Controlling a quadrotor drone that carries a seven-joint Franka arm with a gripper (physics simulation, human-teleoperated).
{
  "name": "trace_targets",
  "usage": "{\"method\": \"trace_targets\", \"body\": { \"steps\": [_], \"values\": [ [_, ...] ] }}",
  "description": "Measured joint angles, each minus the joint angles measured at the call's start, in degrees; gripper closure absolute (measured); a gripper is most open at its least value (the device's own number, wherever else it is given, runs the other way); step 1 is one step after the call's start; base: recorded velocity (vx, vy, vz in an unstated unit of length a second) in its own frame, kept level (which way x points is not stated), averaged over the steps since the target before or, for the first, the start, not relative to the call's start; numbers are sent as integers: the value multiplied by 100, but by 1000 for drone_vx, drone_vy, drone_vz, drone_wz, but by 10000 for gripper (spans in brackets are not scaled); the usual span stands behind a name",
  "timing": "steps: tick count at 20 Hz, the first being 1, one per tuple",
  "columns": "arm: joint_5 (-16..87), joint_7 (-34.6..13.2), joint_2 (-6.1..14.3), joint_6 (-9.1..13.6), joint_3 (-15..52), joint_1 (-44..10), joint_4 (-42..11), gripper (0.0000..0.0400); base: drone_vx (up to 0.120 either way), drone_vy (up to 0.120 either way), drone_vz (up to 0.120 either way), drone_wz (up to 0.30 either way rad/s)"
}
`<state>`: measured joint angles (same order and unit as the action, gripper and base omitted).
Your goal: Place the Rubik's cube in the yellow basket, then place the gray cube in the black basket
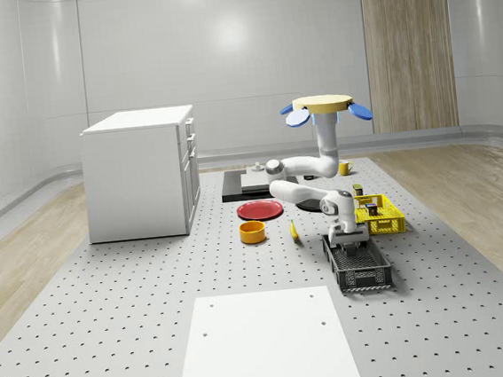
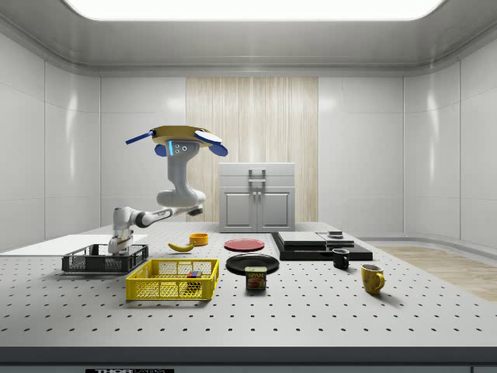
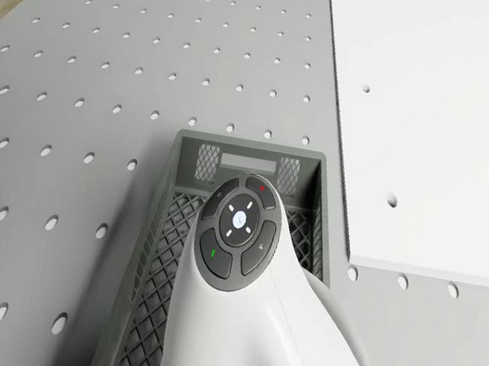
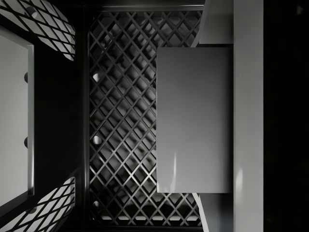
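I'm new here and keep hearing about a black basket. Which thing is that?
Find the white cabinet, then look across the dotted floor to the yellow basket. The black basket lies beside it, nearer the white floor panel: dark mesh, long, with the gripper reaching in.

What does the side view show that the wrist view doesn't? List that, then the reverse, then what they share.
Side view: the drone hovering above the perforated surface, its arm reaching down so the pincer sits at the black basket; the Rubik's cube inside the yellow basket; also a banana and a red plate.
Wrist view: the gray cube close up, over the basket's mesh floor.
Shared: the black basket.
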<state>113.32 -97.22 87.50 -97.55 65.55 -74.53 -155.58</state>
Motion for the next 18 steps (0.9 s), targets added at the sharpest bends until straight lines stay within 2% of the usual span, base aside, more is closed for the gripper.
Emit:
{"method": "trace_targets", "body": {
  "steps": [1,4,7,11,18],
  "values": [
    [36,1,-9,-12,-37,-8,17,150,0,0,0,0],
    [102,6,-34,-26,-102,-18,46,77,0,0,0,0],
    [37,13,-42,28,-23,13,7,36,0,0,0,0],
    [-172,20,-37,151,211,80,-98,13,0,0,0,0],
    [-439,22,-27,287,504,145,-208,3,0,0,0,0]
  ]
}}
